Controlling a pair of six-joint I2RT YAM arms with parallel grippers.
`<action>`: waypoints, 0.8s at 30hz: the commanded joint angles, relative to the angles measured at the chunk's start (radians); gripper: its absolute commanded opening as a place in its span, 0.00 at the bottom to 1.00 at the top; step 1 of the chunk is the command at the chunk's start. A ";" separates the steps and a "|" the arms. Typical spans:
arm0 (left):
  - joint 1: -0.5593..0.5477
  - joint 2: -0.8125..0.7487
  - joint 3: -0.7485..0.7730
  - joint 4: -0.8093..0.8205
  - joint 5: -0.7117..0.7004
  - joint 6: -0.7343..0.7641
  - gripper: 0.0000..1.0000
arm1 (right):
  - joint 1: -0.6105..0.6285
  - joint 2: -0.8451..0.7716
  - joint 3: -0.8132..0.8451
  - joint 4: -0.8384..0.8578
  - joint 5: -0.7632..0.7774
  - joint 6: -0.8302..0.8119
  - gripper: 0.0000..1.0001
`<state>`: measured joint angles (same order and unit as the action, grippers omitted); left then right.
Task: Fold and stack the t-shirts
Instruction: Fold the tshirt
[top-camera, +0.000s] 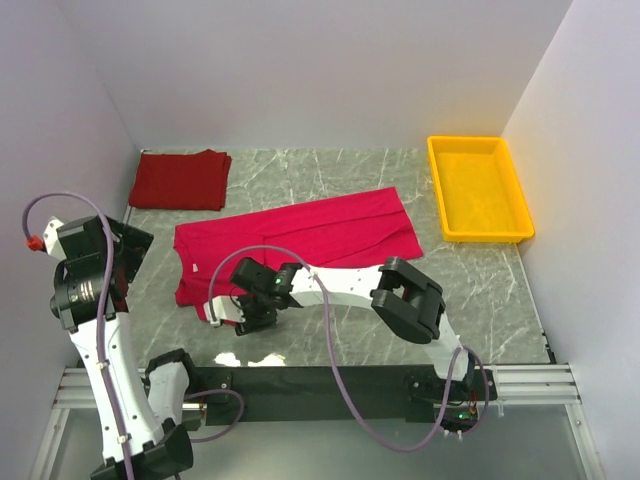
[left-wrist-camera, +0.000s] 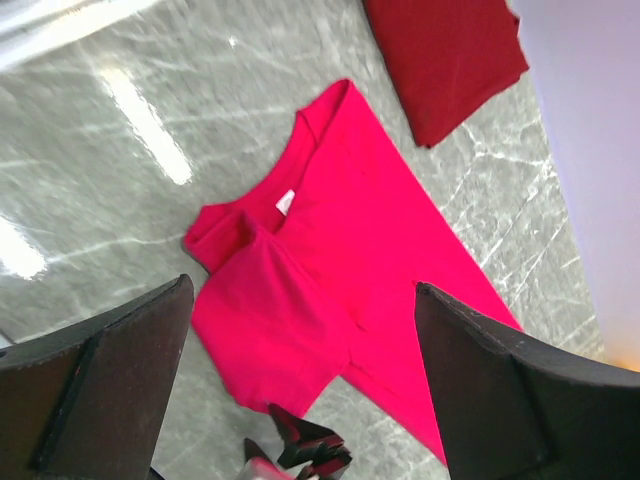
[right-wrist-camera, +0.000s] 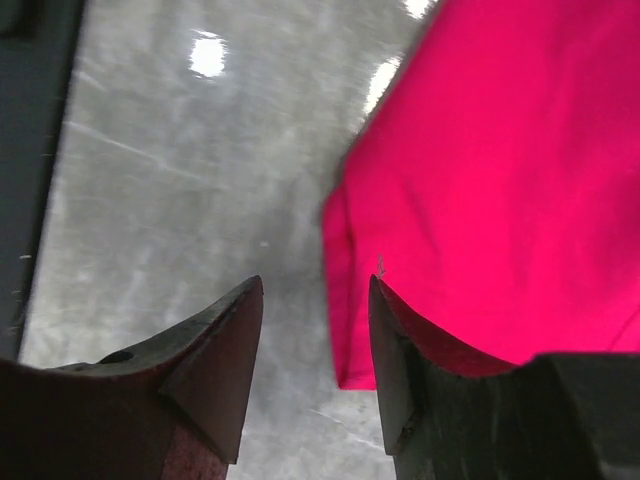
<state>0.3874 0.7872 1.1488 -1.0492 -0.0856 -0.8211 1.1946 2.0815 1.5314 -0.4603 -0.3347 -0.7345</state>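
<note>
Crimson t-shirt (top-camera: 300, 240), top view: likely limp and light, flat at table (top-camera: 490, 290) centre; darker shirt (top-camera: 180, 180) folded at 11 o'clock; white walls (top-camera: 300, 70) around. Left wrist: left gripper (left-wrist-camera: 302, 290) jaws wide apart above the collar. Right wrist: right gripper (right-wrist-camera: 315, 290) jaws apart beside a hemmed corner (right-wrist-camera: 350, 350), the sensible pinch point; glossy surface.

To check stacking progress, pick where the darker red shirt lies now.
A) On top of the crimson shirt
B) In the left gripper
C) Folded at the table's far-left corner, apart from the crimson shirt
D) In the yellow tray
C: the darker red shirt lies folded at the far-left corner of the table, with bare surface between it and the crimson shirt spread mid-table.
</note>
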 joint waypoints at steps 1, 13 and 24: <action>0.004 -0.031 0.061 -0.034 -0.063 0.036 0.97 | -0.009 0.023 0.070 0.023 0.054 0.033 0.53; 0.004 -0.062 0.083 -0.040 -0.083 0.036 0.97 | -0.007 0.086 0.092 0.008 0.046 0.083 0.38; 0.004 -0.065 0.080 -0.031 -0.092 0.053 0.96 | -0.134 -0.006 0.232 0.003 -0.066 0.250 0.00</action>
<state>0.3874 0.7315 1.1957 -1.0863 -0.1596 -0.7967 1.1263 2.1464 1.6398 -0.4797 -0.3546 -0.5720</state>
